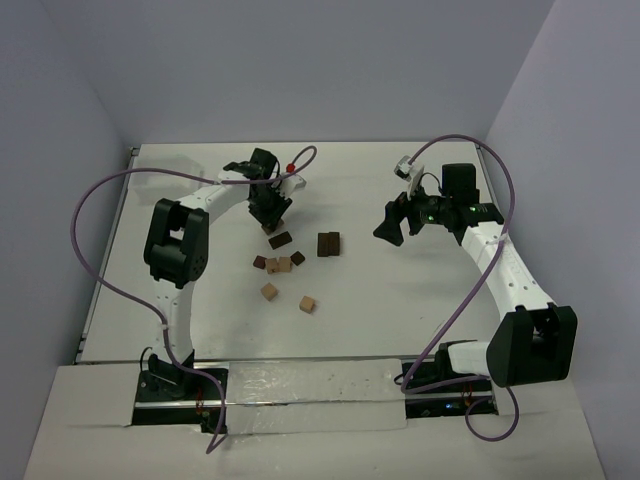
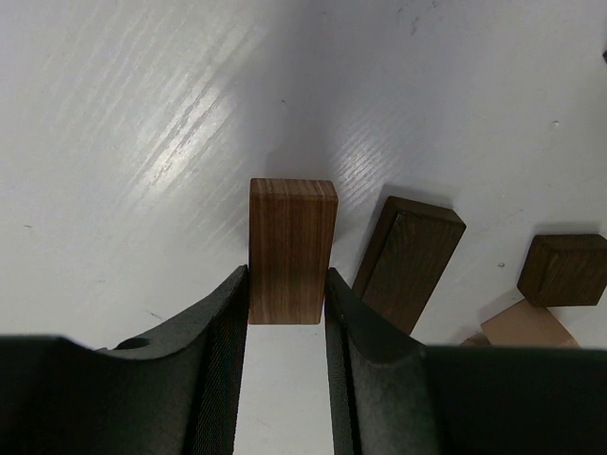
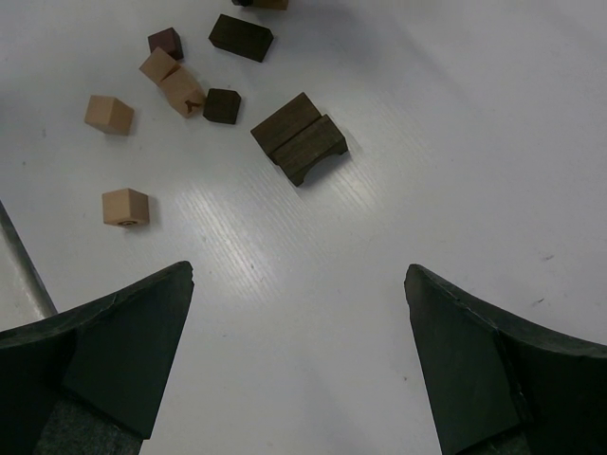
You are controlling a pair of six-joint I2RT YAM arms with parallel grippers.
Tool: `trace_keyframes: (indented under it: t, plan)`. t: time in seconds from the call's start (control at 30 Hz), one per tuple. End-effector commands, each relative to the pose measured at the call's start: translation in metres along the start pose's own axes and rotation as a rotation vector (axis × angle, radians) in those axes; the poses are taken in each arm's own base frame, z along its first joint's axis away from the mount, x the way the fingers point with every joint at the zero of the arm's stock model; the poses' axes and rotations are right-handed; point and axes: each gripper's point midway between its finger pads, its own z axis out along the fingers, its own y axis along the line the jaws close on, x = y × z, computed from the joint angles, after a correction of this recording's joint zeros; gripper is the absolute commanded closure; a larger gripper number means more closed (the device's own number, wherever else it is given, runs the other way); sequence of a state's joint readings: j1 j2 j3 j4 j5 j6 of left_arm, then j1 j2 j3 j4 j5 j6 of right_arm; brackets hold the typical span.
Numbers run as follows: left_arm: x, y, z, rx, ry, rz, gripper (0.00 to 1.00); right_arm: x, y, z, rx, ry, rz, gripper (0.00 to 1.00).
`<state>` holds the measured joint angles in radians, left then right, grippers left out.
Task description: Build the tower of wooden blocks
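Left claw (image 2: 287, 282) is gripping a mid-brown oblong wooden block (image 2: 292, 248) between narrowly parted fingers, above the white table (image 1: 380, 310) | right claw (image 3: 299, 275) is hanging spread wide, holding nothing | small tan and dark wooden cubes (image 1: 280, 265) are lying scattered just beside a dark brown block pair (image 1: 328, 243), possibly stacked.

Four tan blocks (image 3: 125, 207), six dark brown blocks (image 3: 240, 37), two robot arms (image 1: 175, 250)
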<state>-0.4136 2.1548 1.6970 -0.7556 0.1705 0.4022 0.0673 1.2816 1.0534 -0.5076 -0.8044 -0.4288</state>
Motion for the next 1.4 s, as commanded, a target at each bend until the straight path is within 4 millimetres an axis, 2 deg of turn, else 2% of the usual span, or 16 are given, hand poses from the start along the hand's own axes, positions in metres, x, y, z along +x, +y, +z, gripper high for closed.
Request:
trace_keyframes:
  t: [0.0, 0.37, 0.5, 0.57, 0.67, 0.77, 1.1, 1.23, 1.27, 1.3, 1.37]
  plan:
    - [-0.009, -0.007, -0.006, 0.037, -0.022, 0.055, 0.63, -0.009, 0.002, -0.003, -0.017, -0.040, -0.039, 0.00]
    - [-0.006, -0.021, -0.014, 0.106, -0.020, 0.091, 0.44, -0.010, 0.003, -0.003, -0.021, -0.041, -0.036, 0.00]
    - [-0.010, -0.021, -0.019, 0.101, -0.037, 0.085, 0.42, -0.009, 0.003, -0.003, -0.018, -0.040, -0.036, 0.00]
    - [-0.014, -0.020, -0.023, 0.095, -0.055, 0.074, 0.43, -0.009, 0.003, -0.004, -0.017, -0.039, -0.036, 0.00]
    - [-0.020, -0.017, -0.026, 0.083, -0.079, 0.058, 0.53, -0.008, 0.004, -0.004, -0.022, -0.040, -0.035, 0.00]
    - [-0.020, -0.016, -0.025, 0.082, -0.082, 0.046, 0.59, -0.007, 0.005, -0.003, -0.024, -0.039, -0.034, 0.00]
    - [-0.022, -0.007, -0.023, 0.090, -0.093, 0.015, 0.60, -0.004, 0.005, -0.003, -0.023, -0.033, -0.034, 0.00]
    - [-0.026, -0.011, -0.031, 0.106, -0.115, 0.009, 0.46, -0.003, 0.004, -0.003, -0.022, -0.029, -0.032, 0.00]
    - [-0.027, -0.013, -0.033, 0.111, -0.124, 0.007, 0.38, -0.003, 0.004, -0.003, -0.022, -0.028, -0.031, 0.00]
    - [-0.029, -0.016, -0.040, 0.115, -0.141, 0.001, 0.24, -0.002, 0.004, -0.003, -0.022, -0.028, -0.031, 0.00]
    - [-0.031, -0.020, -0.047, 0.119, -0.163, -0.002, 0.09, -0.002, 0.004, -0.003, -0.022, -0.027, -0.029, 0.00]
